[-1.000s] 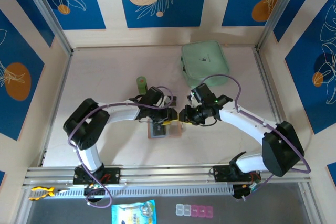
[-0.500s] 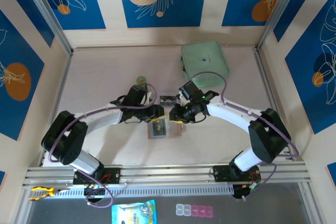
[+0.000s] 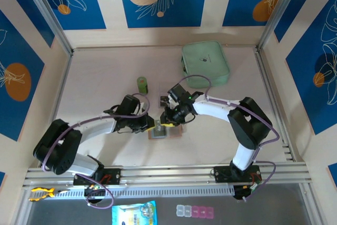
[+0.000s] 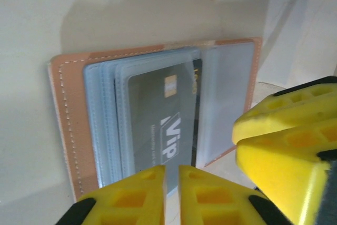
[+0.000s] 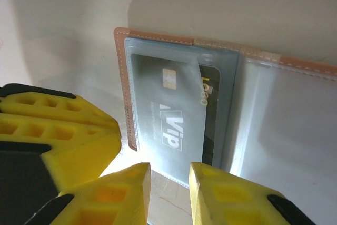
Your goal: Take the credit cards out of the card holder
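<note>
- At the left gripper (image 4: pixel 172 176): pinched down to a hairline slit, far narrower than a second ago, right on the near edge of the clear pockets (image 4: pixel 102 130). Impossible to tell whether clamped on the sleeve, on the card inside it, or stopped just short of both.
- At the right gripper (image 5: pixel 169 177): held apart by a small gap, much as a second ago, with bare surface visible between the pads and the pocket edge just at the mouth. Clamped on nothing.
- Since a second ago: shifted left on both arms and lowered on the right one only, from hovering above the card holder (image 3: pixel 171 133) to crowding its near edge, tips just beside each other.
- As for the card holder: lies open and flat on the table (image 3: pixel 105 77), in the same spot as before, well apart from the mint-green pouch (image 3: pixel 205 64) and near the green cylinder (image 3: pixel 142 84).
- For the task, as a judgement: looks like the turn from approach to first grip. Nothing out yet, with the grey "Vip" credit card (image 4: pixel 158 119) sitting in the top pocket.
- From above: gives arm poses and the holder's place, but no print or pocket detail.
- From the left wrist: adds the stack of several pocket leaves and the near-closed slit.
- From the right wrist: adds a dark strip of the card lying uncovered beside the fold, and the right pads' gap.
</note>
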Motion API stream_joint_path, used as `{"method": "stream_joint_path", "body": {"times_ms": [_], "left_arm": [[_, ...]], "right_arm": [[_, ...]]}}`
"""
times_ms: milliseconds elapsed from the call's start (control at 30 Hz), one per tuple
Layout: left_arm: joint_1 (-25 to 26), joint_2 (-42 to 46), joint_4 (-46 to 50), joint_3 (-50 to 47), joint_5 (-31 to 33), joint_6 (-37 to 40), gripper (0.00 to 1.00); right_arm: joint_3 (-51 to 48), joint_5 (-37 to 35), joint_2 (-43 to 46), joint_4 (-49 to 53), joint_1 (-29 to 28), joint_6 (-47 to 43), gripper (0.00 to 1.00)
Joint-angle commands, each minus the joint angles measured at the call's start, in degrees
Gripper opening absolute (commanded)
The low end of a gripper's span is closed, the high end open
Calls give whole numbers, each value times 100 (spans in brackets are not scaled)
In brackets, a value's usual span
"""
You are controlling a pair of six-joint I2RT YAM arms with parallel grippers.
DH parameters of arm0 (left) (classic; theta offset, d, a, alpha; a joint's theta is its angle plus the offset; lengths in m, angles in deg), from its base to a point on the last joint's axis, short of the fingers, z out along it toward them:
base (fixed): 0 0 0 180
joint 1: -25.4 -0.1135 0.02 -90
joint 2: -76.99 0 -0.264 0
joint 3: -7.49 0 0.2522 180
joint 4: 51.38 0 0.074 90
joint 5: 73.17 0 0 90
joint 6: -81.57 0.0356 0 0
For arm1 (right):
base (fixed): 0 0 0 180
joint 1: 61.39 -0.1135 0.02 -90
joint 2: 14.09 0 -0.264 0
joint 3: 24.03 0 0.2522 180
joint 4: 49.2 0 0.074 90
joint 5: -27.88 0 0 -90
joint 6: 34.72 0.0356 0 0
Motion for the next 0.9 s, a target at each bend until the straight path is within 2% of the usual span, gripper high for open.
{"method": "stream_joint_path", "body": {"times_ms": [0,200,867], "left_arm": [[-41,-140,-104,-83,-109,7,11],[-39,-272,197,-26,77,230,9],[-43,-487,359,-22,229,374,5]], "right_arm": [[-41,178,-89,-114,-30,67,27],[-76,196,-204,-179,-30,58,27],[-173,300,-506,-320,-55,40,27]]}}
